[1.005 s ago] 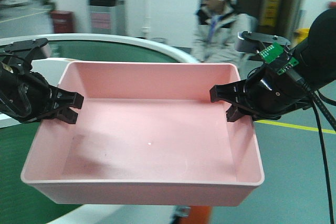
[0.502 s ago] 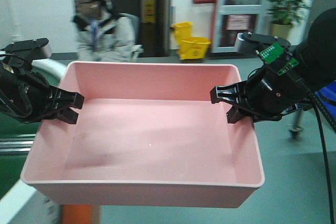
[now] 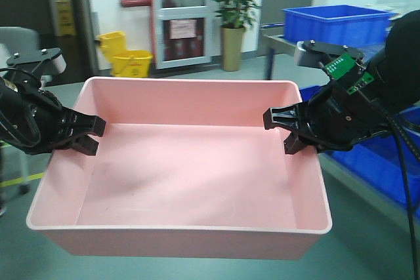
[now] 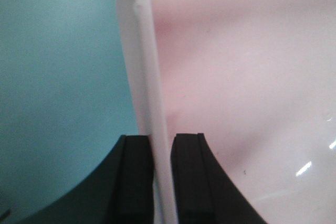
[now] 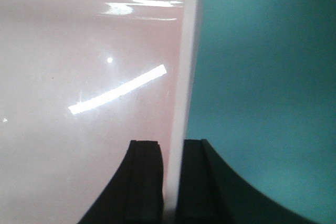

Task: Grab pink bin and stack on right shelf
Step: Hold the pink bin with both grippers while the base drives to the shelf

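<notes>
while left gripper (image 3: pixel 94 136) and right gripper (image 3: pixel 277 132) pinch the pink bin (image 3: pixel 190 175), a door sign (image 3: pixel 182 29) seems illegible.

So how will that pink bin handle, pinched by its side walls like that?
Probably light: the pink bin is empty and thin-walled. Fairly stiff, likely: its rim looks straight between the left end effector and right end effector. Glossy plastic may slip under such narrow pads.

The bin (image 3: pixel 190 175) fills the centre, the left gripper (image 3: pixel 92 134) straddling its wall at 9 o'clock, the right gripper (image 3: pixel 279 132) at 3 o'clock. Behind it: mop bucket (image 3: pixel 128 60) at 10, potted plant (image 3: pixel 233 11) at 12, crate (image 3: pixel 335 24) at 2.
</notes>
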You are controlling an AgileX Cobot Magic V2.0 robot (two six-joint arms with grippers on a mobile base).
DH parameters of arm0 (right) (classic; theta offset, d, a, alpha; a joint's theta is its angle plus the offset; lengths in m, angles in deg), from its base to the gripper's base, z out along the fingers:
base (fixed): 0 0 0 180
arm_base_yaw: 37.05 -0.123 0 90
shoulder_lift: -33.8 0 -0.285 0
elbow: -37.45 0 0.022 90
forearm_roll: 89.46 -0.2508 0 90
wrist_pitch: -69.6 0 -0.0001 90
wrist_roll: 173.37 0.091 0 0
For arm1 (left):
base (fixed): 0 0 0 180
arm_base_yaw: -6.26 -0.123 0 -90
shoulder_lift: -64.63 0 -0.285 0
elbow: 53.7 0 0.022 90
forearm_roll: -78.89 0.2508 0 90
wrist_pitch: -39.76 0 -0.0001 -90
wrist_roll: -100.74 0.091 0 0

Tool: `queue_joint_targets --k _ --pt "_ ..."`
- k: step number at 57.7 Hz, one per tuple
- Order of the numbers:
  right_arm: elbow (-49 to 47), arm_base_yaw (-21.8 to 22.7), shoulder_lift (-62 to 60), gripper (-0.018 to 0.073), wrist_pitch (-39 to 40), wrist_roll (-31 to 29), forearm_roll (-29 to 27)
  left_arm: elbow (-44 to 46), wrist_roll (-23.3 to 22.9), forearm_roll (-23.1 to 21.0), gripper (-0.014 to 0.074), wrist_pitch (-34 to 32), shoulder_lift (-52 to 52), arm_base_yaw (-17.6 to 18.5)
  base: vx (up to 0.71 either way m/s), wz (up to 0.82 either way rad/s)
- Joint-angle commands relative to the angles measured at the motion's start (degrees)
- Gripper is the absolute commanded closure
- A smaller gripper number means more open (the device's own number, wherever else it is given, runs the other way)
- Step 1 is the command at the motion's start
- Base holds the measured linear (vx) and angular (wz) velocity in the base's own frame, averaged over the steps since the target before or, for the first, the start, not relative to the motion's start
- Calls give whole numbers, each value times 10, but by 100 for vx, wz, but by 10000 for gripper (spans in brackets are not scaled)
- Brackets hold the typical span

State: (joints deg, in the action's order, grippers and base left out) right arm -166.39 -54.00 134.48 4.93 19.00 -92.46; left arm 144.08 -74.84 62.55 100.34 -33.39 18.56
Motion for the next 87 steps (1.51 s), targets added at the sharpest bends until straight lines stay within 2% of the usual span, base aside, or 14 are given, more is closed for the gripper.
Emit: queue_joint_targets --k 1,24,66,87 --pt "-19 5 -28 568 49 -11 -2 18 12 -35 598 -26 28 4 31 -57" --pt "-19 5 -28 568 49 -11 -2 18 12 -35 598 -26 28 4 37 -42" --pt "-19 5 -28 568 50 -11 -2 18 12 -35 598 -26 28 4 50 -8" --pt "-19 5 -28 568 50 -11 -2 18 12 -35 598 -26 28 4 51 -37"
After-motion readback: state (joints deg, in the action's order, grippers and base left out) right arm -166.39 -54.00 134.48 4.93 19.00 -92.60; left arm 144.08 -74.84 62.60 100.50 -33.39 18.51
